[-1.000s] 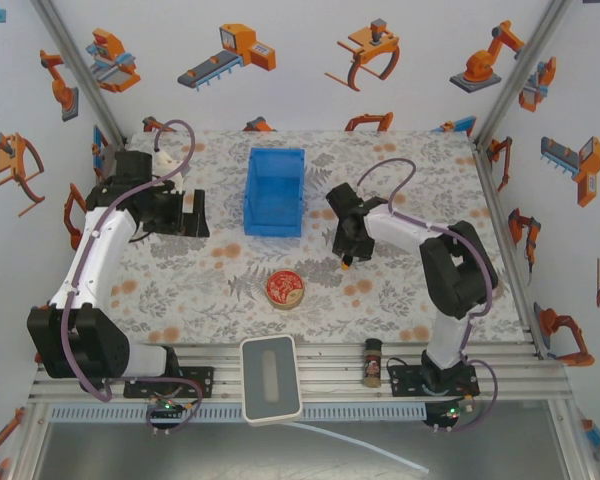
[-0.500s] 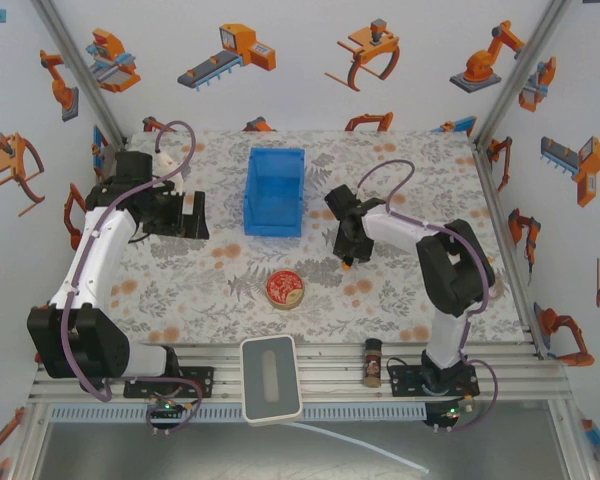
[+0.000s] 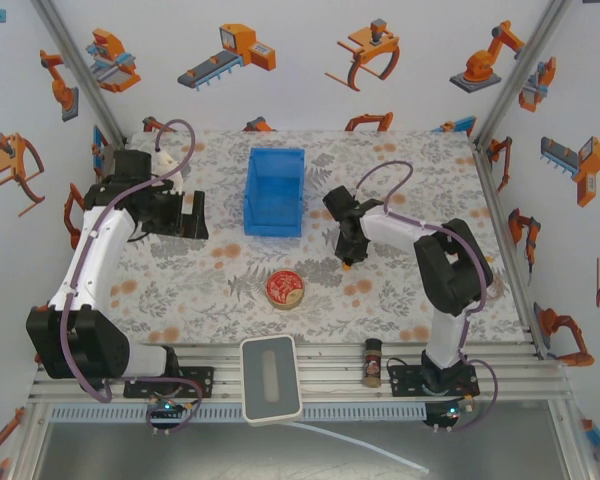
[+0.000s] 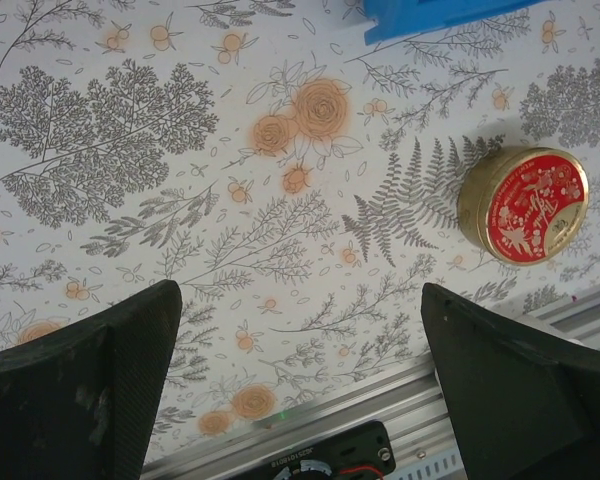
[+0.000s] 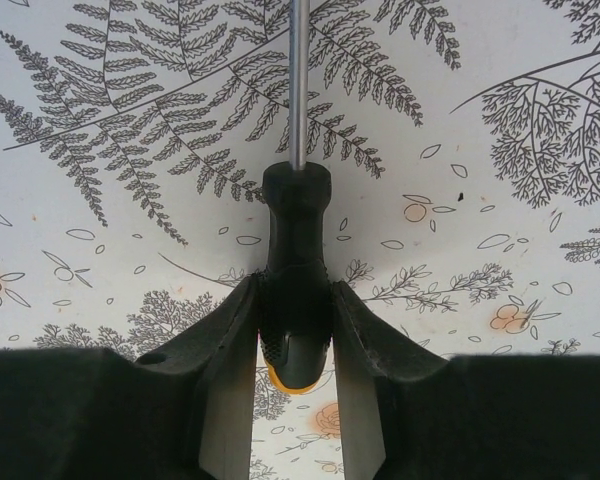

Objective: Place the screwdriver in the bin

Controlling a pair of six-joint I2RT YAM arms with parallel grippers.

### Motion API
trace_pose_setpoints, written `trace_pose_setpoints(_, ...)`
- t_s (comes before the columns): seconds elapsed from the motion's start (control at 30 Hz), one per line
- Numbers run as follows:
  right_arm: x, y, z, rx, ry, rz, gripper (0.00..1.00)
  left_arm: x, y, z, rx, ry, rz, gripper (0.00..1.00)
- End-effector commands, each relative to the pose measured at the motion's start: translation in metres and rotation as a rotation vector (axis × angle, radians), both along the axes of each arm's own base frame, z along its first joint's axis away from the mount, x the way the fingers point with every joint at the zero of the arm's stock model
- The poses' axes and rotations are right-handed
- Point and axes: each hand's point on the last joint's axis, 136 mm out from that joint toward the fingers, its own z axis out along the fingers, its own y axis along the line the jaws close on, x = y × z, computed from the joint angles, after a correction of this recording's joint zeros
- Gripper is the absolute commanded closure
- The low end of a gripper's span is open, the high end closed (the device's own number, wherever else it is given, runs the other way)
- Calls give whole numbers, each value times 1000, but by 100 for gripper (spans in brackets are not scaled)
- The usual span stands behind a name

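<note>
Two states: right hand (image 5: 296, 295), nearer the bin (image 3: 276, 153), clamps the screwdriver (image 5: 296, 235); left hand (image 4: 300, 335) gapes.

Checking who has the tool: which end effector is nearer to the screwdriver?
Right. The right end effector is clamped on the screwdriver handle, right of the bin; the left end effector hangs open left of the bin.

The screwdriver (image 5: 295, 260) is short, with a black handle, an orange butt and a thin grey shaft. Two fingers (image 5: 225, 345) pinch its handle from both sides, and the shaft points straight away over the flowered surface. It sits to the right of the bin (image 3: 275, 195) and clear of it. The bin is bright blue, rectangular and open-topped, standing upright toward the back of the surface.
</note>
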Motion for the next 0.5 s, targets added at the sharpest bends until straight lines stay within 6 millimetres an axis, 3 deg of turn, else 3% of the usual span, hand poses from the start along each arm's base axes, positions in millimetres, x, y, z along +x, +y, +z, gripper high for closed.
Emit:
trace_pose_setpoints(0.0,-7,0,-8,-17,15,8,73,-8,-9,16,-29,-27,-60,3)
trace_pose_setpoints(0.47,-2,7,41,22,-74,54,79,-15,-27,20,-122,-12,-125,3)
